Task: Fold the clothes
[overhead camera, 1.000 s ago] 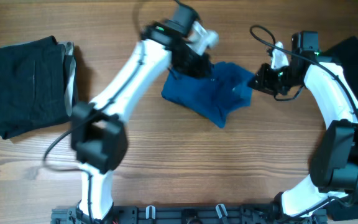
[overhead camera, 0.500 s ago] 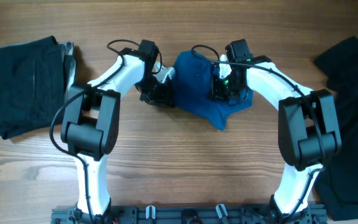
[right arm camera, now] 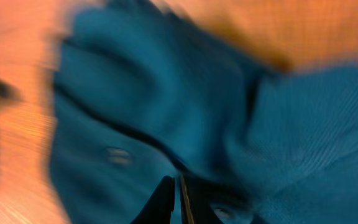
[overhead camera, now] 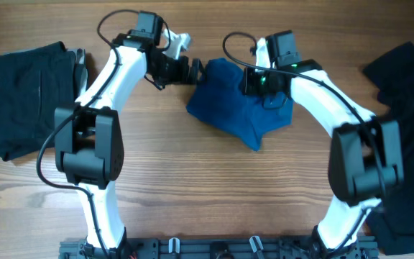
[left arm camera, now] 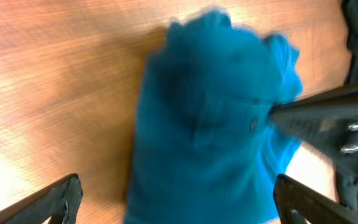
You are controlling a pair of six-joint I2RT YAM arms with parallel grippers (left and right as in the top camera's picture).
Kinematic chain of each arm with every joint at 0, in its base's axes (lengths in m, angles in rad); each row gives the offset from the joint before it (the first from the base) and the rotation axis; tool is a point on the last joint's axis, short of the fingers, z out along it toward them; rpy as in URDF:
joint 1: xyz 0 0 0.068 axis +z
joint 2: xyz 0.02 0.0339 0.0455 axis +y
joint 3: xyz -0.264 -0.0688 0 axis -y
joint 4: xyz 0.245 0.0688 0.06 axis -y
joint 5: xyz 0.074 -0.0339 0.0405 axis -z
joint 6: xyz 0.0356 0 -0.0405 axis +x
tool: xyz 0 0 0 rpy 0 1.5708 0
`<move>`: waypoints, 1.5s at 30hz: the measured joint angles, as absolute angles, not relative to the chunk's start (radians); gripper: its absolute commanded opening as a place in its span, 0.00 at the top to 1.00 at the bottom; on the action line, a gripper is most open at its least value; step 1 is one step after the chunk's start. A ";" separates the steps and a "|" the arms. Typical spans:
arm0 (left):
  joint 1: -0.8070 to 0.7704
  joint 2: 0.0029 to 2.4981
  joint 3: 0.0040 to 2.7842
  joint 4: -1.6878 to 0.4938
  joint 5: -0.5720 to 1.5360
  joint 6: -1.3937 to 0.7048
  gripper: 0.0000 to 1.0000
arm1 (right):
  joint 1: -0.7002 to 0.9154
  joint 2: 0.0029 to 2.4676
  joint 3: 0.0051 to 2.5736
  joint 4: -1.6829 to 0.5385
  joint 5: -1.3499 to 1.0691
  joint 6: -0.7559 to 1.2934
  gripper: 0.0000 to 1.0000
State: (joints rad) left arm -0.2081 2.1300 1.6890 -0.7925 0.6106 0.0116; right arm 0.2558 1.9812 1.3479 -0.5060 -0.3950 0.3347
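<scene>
The clothes here are chiefly a crumpled blue shirt (overhead camera: 237, 108) in the middle of the table, bunched up at its far left corner. My left gripper (overhead camera: 195, 70) hovers just off that corner, open wide, with the blue shirt (left arm camera: 210, 124) ahead of its spread fingers and nothing between them (left arm camera: 179, 208). My right gripper (overhead camera: 260, 83) is over the shirt's upper right part. In the right wrist view its fingertips (right arm camera: 178, 186) are pressed together in a fold of the blue shirt (right arm camera: 166, 93). Small buttons show on the cloth.
A folded black garment (overhead camera: 26, 97) lies at the far left with a grey piece (overhead camera: 82, 75) at its right edge. Another black garment (overhead camera: 408, 101) sprawls along the right edge. The right arm's dark body (left arm camera: 334, 118) shows in the left wrist view.
My left gripper has opened, let go of the shirt and pulled back to the left. My right gripper has come in over the shirt, closed.
</scene>
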 measured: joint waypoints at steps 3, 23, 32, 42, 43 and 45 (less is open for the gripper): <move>-0.201 2.159 1.690 -0.733 0.612 0.014 0.00 | 0.255 2.028 1.352 -0.561 -0.400 0.398 0.93; -0.204 2.329 1.804 -1.095 0.751 0.093 0.96 | 0.115 1.812 1.393 -0.875 -0.393 0.342 0.94; 0.401 1.889 2.002 -1.134 0.666 0.093 0.96 | 0.051 1.545 1.437 -0.883 -0.391 0.335 0.94; 0.562 2.089 1.995 -1.068 0.526 0.101 0.81 | 0.051 1.545 1.437 -0.876 -0.364 0.335 0.94; 0.563 2.089 1.994 -1.061 0.465 0.098 0.81 | 0.051 1.545 1.437 -0.876 -0.364 0.335 0.94; 0.566 2.089 1.994 -1.042 0.331 0.100 0.81 | 0.051 1.545 1.437 -0.878 -0.364 0.335 0.93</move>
State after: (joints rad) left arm 0.5659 2.0892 1.9942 -1.0420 0.3309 0.1001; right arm 0.0513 1.5448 1.4368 -0.8780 -0.3645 0.3351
